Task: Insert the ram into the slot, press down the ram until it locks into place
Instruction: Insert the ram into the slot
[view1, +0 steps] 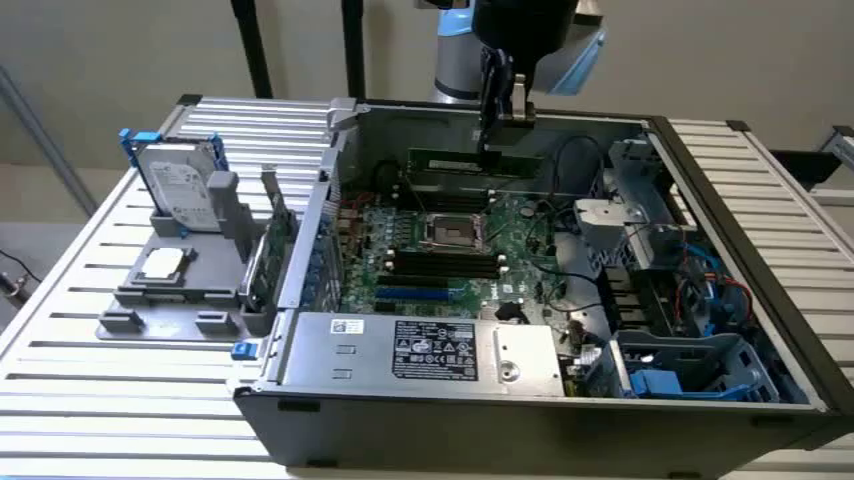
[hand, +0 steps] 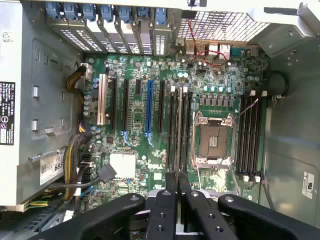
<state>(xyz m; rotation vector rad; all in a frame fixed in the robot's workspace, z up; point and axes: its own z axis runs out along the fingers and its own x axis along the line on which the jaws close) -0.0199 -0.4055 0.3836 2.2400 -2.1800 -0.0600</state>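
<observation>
Presently the ram, a long, thin green circuit-board stick, is held on edge in the air, high above the large green motherboard. It is over the black memory slots between the blue slot and the silver square processor socket. The black two-fingered gripper is clenched on its upper edge, near its middle. The stick does not yet sit in a slot. Because the hold is only near the middle, a push could tip the stick so that only one end seats. If its notch misses the slot's key, the force could bend the board. The open grey metal computer case holds the motherboard, a silver labelled power-supply box, dark cables and a blue plastic drive cage. On the slatted metal table, at the exterior view's left, a grey moulded fixture carries an upright silver hard drive and a small square processor chip.
</observation>
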